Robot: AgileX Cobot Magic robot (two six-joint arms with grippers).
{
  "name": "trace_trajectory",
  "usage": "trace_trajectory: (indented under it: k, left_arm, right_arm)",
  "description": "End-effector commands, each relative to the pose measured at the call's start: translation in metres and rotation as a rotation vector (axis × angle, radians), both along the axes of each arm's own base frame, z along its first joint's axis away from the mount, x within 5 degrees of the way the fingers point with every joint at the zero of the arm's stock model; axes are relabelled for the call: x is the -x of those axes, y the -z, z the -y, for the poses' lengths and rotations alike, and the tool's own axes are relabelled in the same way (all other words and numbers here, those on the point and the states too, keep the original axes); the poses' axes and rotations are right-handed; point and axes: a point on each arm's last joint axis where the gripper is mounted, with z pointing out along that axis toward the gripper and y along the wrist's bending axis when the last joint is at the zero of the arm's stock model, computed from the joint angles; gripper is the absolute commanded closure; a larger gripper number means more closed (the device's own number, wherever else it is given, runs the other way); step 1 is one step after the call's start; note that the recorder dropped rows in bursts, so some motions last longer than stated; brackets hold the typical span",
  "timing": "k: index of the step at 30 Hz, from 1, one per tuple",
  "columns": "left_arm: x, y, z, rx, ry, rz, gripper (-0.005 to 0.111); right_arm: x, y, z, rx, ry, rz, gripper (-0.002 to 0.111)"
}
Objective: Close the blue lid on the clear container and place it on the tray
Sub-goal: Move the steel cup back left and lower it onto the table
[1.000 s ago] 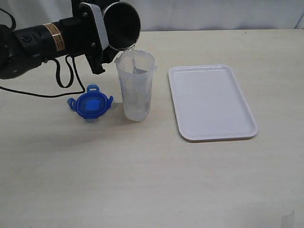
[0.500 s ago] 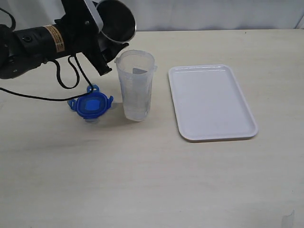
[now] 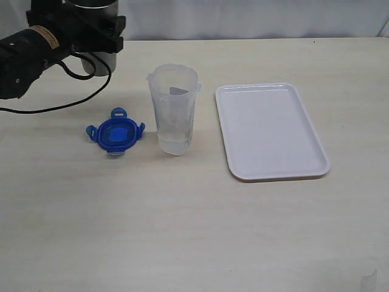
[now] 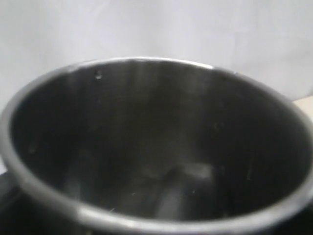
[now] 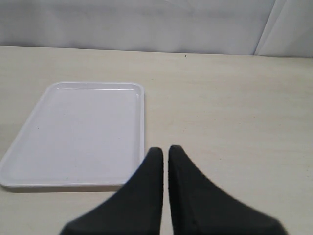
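Note:
The clear container (image 3: pixel 174 109) stands upright and uncovered mid-table, with a little water in its bottom. Just left of it the blue lid (image 3: pixel 115 133) lies flat on the table, touched by nothing. The white tray (image 3: pixel 270 130) lies to the container's right with nothing on it, and the right wrist view shows the same tray (image 5: pixel 73 132). At the far left my left gripper (image 3: pixel 100 27) is shut on a grey steel cup (image 3: pixel 102 61), held upright; the cup's dark inside (image 4: pixel 156 147) fills the left wrist view. My right gripper (image 5: pixel 164 149) is shut on nothing, held well above the table near the tray's edge.
A black cable (image 3: pixel 55 108) from the left arm trails over the table behind the lid. The table's far edge meets a white backdrop (image 3: pixel 255 18).
The left arm has swung the steel cup from tilted over the container's mouth back to upright at the far left. Pouring has stopped. Container, lid and tray have not moved.

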Motion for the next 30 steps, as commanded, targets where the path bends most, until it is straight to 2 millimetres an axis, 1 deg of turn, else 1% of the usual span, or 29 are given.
trace_trajectory:
  k: [1,5,9,12,16,19,23,28,30]
  left_arm:
    - [-0.013,0.007,-0.027,0.087,-0.085,0.034,0.107]
    - [-0.019,0.018,-0.052,0.108,-0.146,0.038,0.107]
    - [-0.025,0.024,-0.077,0.193,-0.197,0.092,0.107]
    - [-0.029,0.031,-0.090,0.190,-0.198,0.130,0.107]
    - [-0.046,0.041,-0.102,0.143,-0.199,0.096,0.107]
    - [-0.058,0.047,-0.104,0.120,-0.178,0.101,0.107]
    - [-0.069,0.057,-0.103,0.102,-0.152,0.102,0.107]
    - [-0.073,0.081,-0.103,0.103,-0.155,0.063,0.107]
    - [-0.073,0.088,-0.104,0.102,-0.154,0.077,0.107]
  right_arm:
    - [0.000,0.000,0.000,-0.004,0.005,0.009,0.104]
    - [0.000,0.000,0.000,-0.004,0.005,0.009,0.104]
    - [0.000,0.000,0.000,-0.004,0.005,0.009,0.104]
    - [0.000,0.000,0.000,-0.004,0.005,0.009,0.104]
    - [0.000,0.000,0.000,-0.004,0.005,0.009,0.104]
    - [0.000,0.000,0.000,-0.004,0.005,0.009,0.104]
    - [0.000,0.000,0.000,-0.004,0.005,0.009,0.104]
    - [0.000,0.000,0.000,-0.004,0.005,0.009,0.104]
    - [0.000,0.000,0.000,-0.004,0.005,0.009,0.104]
